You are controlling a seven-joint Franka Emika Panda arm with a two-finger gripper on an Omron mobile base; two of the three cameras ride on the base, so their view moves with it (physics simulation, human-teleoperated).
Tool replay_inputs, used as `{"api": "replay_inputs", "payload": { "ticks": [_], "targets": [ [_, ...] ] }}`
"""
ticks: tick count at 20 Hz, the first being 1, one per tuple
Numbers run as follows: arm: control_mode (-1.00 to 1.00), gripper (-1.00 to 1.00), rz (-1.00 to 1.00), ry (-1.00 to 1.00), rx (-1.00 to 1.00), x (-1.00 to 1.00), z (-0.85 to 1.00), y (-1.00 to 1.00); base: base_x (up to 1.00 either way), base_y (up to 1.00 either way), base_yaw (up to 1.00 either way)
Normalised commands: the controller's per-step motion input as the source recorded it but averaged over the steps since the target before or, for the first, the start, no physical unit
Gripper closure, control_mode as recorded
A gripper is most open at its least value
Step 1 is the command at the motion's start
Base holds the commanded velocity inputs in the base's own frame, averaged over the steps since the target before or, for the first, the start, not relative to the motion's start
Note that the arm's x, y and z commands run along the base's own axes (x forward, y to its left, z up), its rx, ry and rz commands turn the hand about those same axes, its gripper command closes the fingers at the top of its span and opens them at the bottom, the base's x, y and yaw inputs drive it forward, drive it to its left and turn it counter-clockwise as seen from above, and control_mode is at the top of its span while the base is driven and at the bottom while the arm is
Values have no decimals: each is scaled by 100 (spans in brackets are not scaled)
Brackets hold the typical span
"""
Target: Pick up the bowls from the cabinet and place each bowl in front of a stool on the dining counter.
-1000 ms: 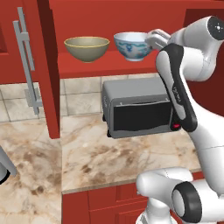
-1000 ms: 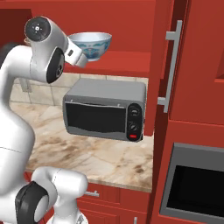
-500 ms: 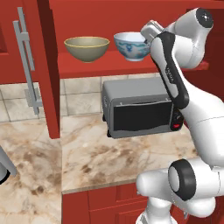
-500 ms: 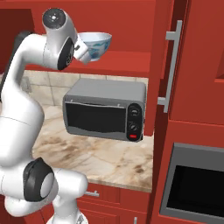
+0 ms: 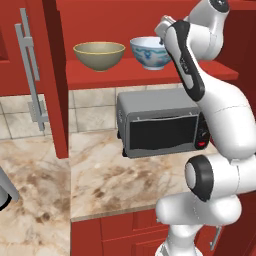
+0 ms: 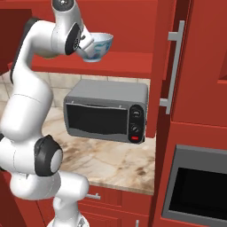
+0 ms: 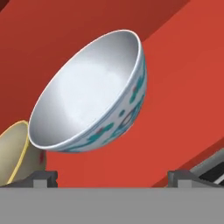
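I am seeing two bowls on the shelf: one white bowl with blue patterning (image 5: 149, 52) and one olive-tan bowl (image 5: 99, 55). I am also counting one grey toaster oven (image 5: 161, 122) below them.

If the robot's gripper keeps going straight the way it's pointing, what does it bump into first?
Most likely the white and blue bowl on the red shelf. The open gripper points right at it in the hand view, though how far away it is stays unclear.
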Motion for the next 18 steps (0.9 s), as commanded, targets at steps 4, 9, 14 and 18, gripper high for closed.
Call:
{"api": "replay_inputs", "payload": {
  "ticks": [4,9,14,18],
  "targets": [
    [-100,-100,0,-5,-2,24,-13,0,0,0,0],
    [-100,-100,0,0,0,33,-26,0,0,0,0],
    [-100,-100,0,0,0,43,-16,0,0,0,0],
    [-100,-100,-1,0,0,44,0,0,0,0,0]
  ]
}}
